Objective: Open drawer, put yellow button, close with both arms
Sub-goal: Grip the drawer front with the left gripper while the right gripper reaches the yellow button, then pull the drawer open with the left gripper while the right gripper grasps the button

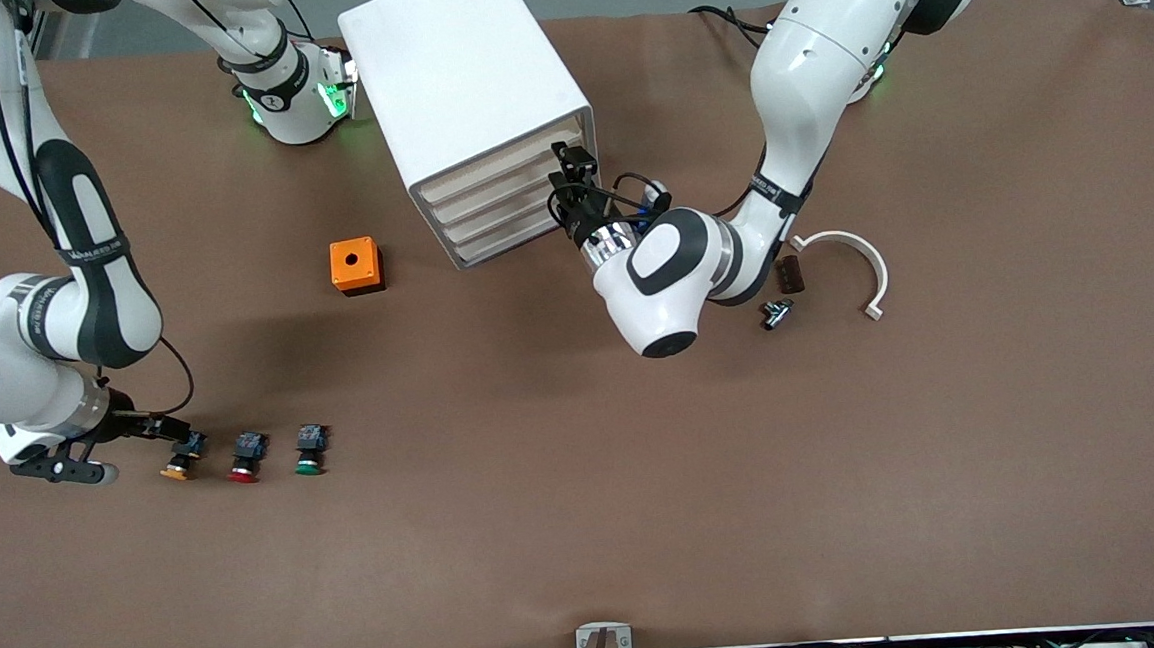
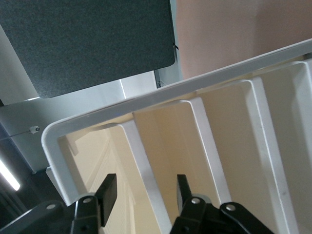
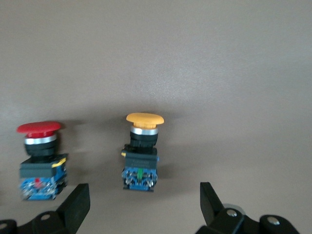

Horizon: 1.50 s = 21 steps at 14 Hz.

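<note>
Both arms look to be at the opening stage of the job, each getting set on its own thing. The left arm's black two-fingered hand is up against the front of the big white rounded cabinet, at the corner toward the left arm's end of the desk, level with the uppermost shallow cream-fronted drawer. In the left wrist view its fingers stand apart with nothing between them, and a white edge of the cabinet front runs through the gap. All four drawers look shut. As I read it, the next move for this hand is to close on the top drawer's lip and pull straight out, toward the front camera.

The right arm's black hand is low over the brown desk at the right arm's end, wide open and empty, its fingers still above and short of the small yellow-capped push button. They do not touch it yet.

That button lies on its side, first in a row with a red-capped button and a green-capped one beside it. Its long axis runs from blue back to cap, with the cap pointing toward the front camera and the back toward the hand. I judge the hand needs to come further on and down before it pinches the black body.
</note>
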{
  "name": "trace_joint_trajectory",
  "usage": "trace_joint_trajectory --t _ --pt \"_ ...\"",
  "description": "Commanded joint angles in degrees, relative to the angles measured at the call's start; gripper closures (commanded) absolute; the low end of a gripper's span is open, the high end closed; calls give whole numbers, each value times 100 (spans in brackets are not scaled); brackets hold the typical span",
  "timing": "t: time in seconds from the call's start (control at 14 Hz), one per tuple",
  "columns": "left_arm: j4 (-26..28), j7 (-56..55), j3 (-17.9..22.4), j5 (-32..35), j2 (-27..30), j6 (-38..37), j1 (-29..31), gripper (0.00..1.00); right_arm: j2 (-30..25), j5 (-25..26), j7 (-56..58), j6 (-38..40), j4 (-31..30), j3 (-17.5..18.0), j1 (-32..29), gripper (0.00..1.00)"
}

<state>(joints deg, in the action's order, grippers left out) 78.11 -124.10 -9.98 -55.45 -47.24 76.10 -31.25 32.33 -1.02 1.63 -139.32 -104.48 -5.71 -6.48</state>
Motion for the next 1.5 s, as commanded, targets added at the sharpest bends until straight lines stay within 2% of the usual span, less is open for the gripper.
trace_joint_trajectory --t 0.0,0.14,0.36,0.78,1.0,1.07,1.14,1.42 --pt "-68 -141 13 -159 -57 -95 -127 43 369 -326 21 -113 226 88 -73 0" --pt "-68 -158 13 -203 -92 -95 -206 44 528 -478 65 -192 375 88 -64 0" --pt "-68 -176 5 -212 -119 -156 -303 52 634 -469 74 -201 420 88 -47 0" --pt "-68 -466 13 -194 -207 -253 -435 68 906 -469 74 -227 578 88 -38 0" --pt "-68 -711 31 -177 -233 -245 -426 80 915 -478 57 -219 587 88 -29 4" --pt "-77 -825 31 -186 -251 -245 -400 83 907 -478 57 -219 587 88 -29 9" --pt "-77 -957 31 -186 -242 -245 -382 86 907 -478 65 -219 578 88 -29 21" --pt "-77 -1055 84 -177 -251 -245 -338 90 889 -469 65 -166 587 88 -3 78"
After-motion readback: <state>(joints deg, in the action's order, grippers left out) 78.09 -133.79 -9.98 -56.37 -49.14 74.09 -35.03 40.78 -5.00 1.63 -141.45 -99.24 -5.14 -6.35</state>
